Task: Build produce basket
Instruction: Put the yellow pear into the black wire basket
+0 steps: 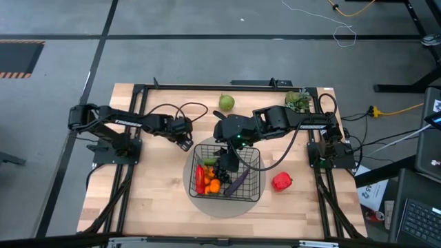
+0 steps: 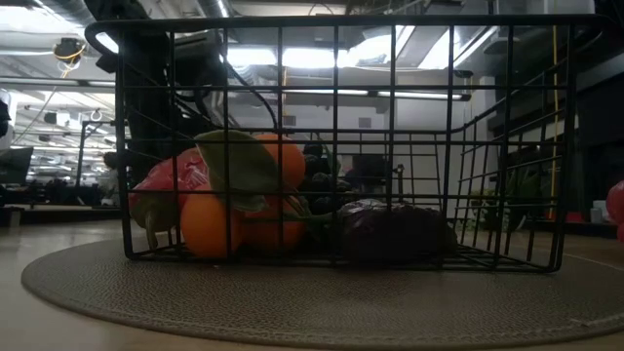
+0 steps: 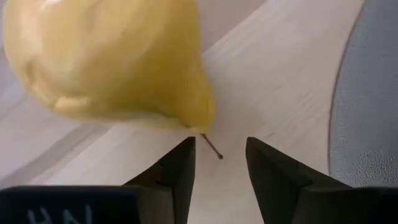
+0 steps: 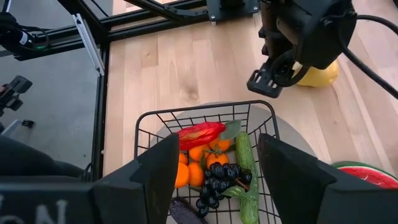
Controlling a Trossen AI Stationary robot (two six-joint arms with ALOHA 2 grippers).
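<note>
Our right tool (image 4: pixel 214 180) half open and empty above the black wire-mesh basket (image 4: pixel 163 118) of toy produce (image 4: pixel 200 132), our left tool (image 3: pixel 217 171) slightly open, empty, tips just short of a yellow toy lemon (image 3: pixel 106 59) on the wooden table (image 3: pixel 286 81)

Basket (image 1: pixel 227 171) sits on the disc (image 1: pixel 207 204), oranges (image 1: pixel 214 185) inside; pepper (image 1: pixel 281 182) at its 3 o'clock, pear (image 1: pixel 227 102) at 12.

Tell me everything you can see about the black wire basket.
The basket is black wire mesh, squarish with rounded corners, standing upright on a flat round grey disc near the table's middle. It holds oranges, dark grapes, a cucumber and an eggplant. The right gripper, open, hovers over it.
</note>
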